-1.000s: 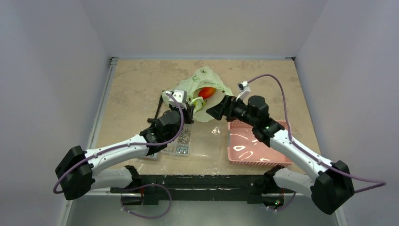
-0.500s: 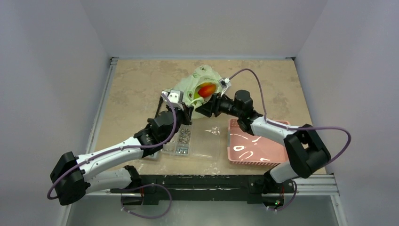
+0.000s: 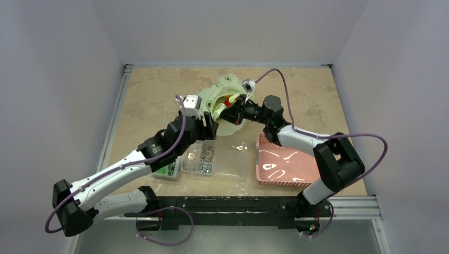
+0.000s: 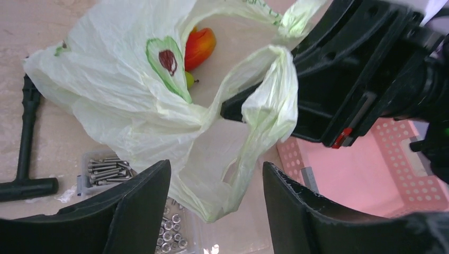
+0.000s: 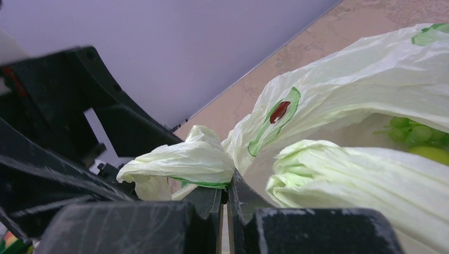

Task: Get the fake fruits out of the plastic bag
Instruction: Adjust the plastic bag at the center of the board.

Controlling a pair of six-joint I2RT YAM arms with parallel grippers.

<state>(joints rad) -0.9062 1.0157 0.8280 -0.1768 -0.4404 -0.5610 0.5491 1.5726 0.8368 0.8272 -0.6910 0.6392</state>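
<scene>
The pale yellow-green plastic bag (image 3: 226,87) lies at the table's middle back, its mouth facing the arms. In the left wrist view a red-orange fake fruit (image 4: 200,46) and a small green one (image 4: 189,79) show inside the bag (image 4: 122,79). Green grapes (image 5: 415,132) show through the opening in the right wrist view. My right gripper (image 5: 229,182) is shut on a bunched handle of the bag (image 5: 185,161) at the mouth (image 3: 222,109). My left gripper (image 4: 217,196) is open just before the bag (image 3: 209,124), with a loose handle loop hanging between its fingers, untouched.
A clear compartmented box (image 3: 204,156) of screws and nuts (image 4: 106,164) lies under the left gripper. The pink basket (image 3: 288,166) stands to the right of it. A black T-handle tool (image 4: 24,137) lies left of the bag.
My left gripper has opened and let go of the bag's handle. My right gripper moved left to the bag's mouth and shut on a handle.
</scene>
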